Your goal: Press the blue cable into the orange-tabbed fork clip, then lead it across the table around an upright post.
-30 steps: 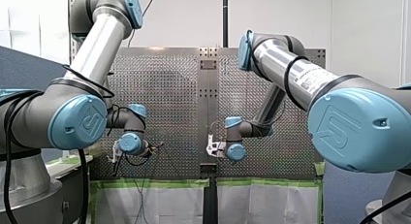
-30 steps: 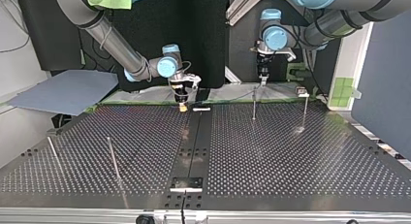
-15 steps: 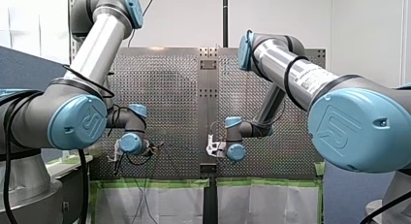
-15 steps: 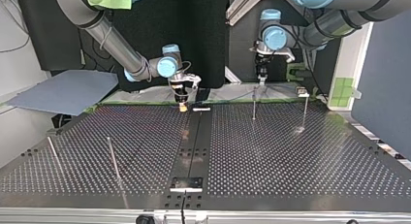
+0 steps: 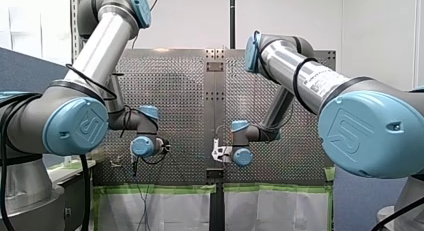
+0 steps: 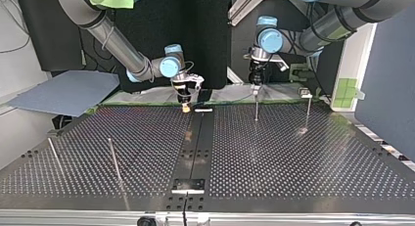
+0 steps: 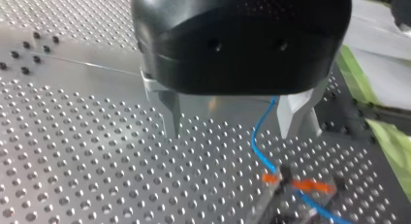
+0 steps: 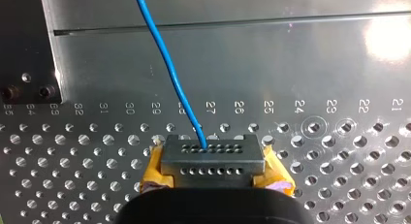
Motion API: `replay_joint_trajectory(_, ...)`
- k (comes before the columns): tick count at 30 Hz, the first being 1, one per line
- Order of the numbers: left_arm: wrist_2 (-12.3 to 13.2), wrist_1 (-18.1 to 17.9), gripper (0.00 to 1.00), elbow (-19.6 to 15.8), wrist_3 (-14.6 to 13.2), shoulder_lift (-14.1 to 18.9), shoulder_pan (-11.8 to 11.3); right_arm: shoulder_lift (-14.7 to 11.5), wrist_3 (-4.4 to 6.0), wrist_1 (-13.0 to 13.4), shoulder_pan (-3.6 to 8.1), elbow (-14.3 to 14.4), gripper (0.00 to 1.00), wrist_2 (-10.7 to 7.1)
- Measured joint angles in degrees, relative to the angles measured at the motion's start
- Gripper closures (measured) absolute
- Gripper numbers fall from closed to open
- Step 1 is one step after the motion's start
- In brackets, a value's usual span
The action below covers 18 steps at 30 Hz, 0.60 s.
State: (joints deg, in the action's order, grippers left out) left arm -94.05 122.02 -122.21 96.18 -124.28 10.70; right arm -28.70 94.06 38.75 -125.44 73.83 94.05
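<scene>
Left wrist view looks past a glossy black rounded housing (image 7: 242, 40) to my left gripper (image 7: 232, 132), whose two tapered bare-metal fingers (image 7: 169, 115) stand wide apart and hold nothing. A thin, smooth blue cable (image 7: 257, 146) emerges from behind the housing close to one finger; whether it touches that finger cannot be told. It curves ahead into the fork clip with flat orange tabs (image 7: 291, 183), which stands on the matt, hole-dotted metal table (image 7: 72, 161). The clip's base is blurred and cut off. Right wrist view has my right gripper (image 8: 213, 171) clamped, its yellow pads (image 8: 152, 173) squeezing a rectangular grey metal block (image 8: 213, 156) with three rows of small holes, and the cable leads from this block over a smooth unperforated plate (image 8: 291, 54). In the top view the cable is too fine to trace. There my left gripper hangs at two o'clock from the centre, with a slim upright steel post (image 6: 256, 106) at its six o'clock.
</scene>
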Motion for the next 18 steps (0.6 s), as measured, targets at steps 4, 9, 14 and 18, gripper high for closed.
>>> replay_joint_trajectory(4,-0.03,-0.19,0.0,0.17,1.25,-0.01,0.8,0.05,-0.03,-0.01,-0.01,-0.01,1.0,-0.04)
replay_joint_trajectory(9,-0.22,-0.2,0.0,1.0,1.86,-1.07,1.7,0.07,-0.03,-0.06,-0.02,0.0,1.0,-0.15)
replay_joint_trajectory(14,-1.54,-0.27,0.0,3.26,1.53,-3.65,2.64,0.07,0.02,-0.02,-0.02,-0.02,1.0,-0.17)
replay_joint_trajectory(18,-3.24,-0.73,0.0,5.16,0.61,-5.58,3.29,0.07,-0.02,-0.12,-0.02,-0.02,1.0,-0.17)
